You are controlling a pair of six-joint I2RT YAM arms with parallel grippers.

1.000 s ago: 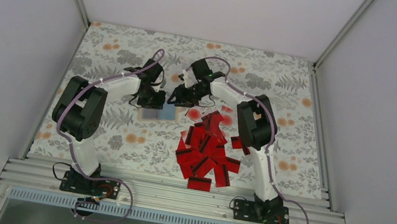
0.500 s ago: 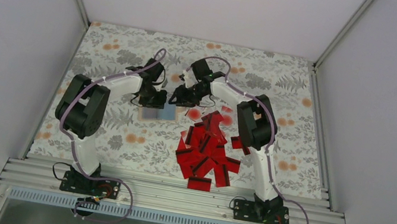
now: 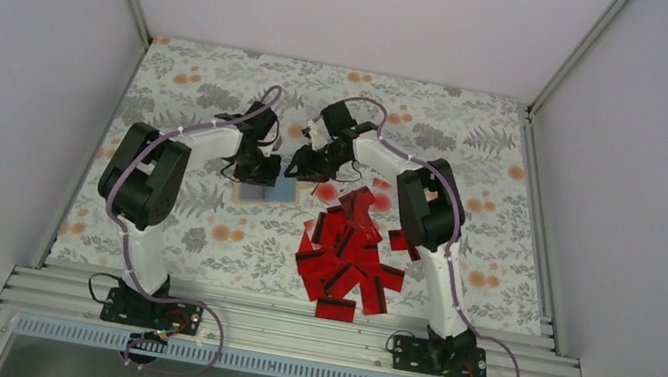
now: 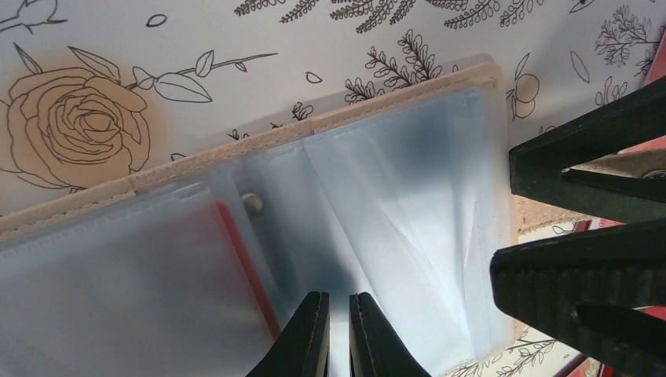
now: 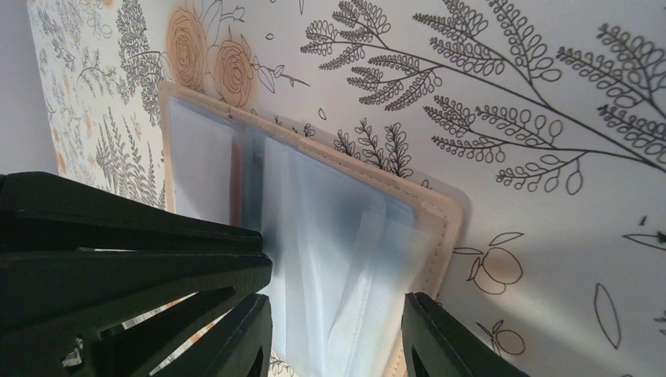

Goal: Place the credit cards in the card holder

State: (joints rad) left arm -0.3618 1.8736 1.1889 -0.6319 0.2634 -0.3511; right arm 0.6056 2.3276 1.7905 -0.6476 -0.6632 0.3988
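On the left, the left gripper (image 4: pixel 339 302) hangs low over the open card holder (image 3: pixel 267 189), its fingers pinched almost together on the clear sleeves; whether they nip a sleeve is unclear. The holder lies around the middle of the table (image 3: pixel 514 177), with a red edge showing in one pocket. At its right end the right gripper (image 3: pixel 305 166) straddles the sleeves, jaws half apart, carrying no card. The credit cards (image 3: pixel 345 251) lie heaped toward the near edge, right of centre. The step looks like spreading a pocket; next comes fetching a card from the heap.
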